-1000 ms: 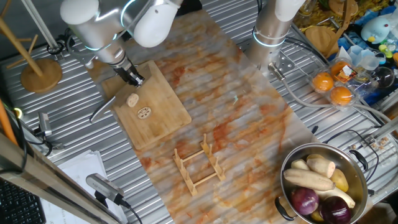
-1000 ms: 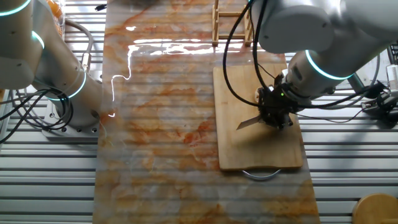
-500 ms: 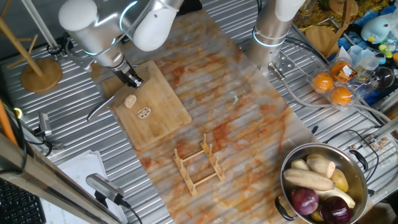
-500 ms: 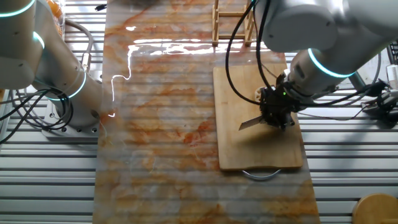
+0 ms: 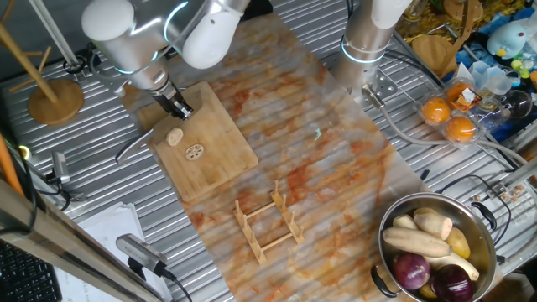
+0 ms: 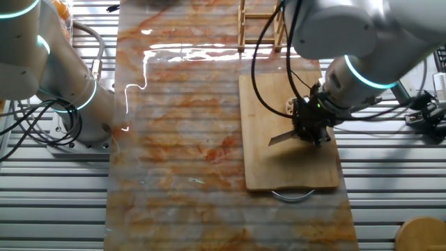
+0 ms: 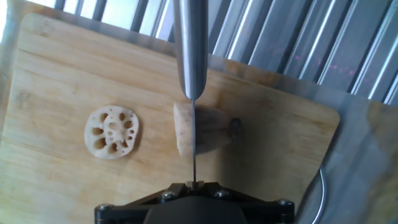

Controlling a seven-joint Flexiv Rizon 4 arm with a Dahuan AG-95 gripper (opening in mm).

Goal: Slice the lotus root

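- The worktop [image 5: 336, 168] spreads under me, a marbled orange mat over ridged metal. Far off from my hand sits a steel pot [image 5: 480, 220] of long pale roots and purple onions, which I leave alone.
- The wooden cutting board [image 7: 74, 81] lies directly beneath my hand, with a small wooden rack [image 5: 268, 220] beyond its far corner.
- My hand [image 6: 309, 125] hangs over the board, closed on the knife [image 7: 190, 56]. In the hand view the blade runs straight out from between my fingers, edge down. The handle itself shows at the top of that view.
- The lotus root [image 7: 202, 129] is a stubby tan chunk lying on its side right under the blade, which crosses it near its cut end. I cannot tell whether the edge is touching the skin or just above it.
- One cut slice [image 7: 111, 131] lies flat on the board off to one side of the chunk, apart from it, its ring of holes facing up.
- I judge the chunk light, firm and crisp, so it should cut cleanly. Being short, rounded and unheld, it could roll or skid under the edge, so I would press straight down.
- Were it to be held, I would grip the brown end farthest from the blade. The slice looks thin and brittle.
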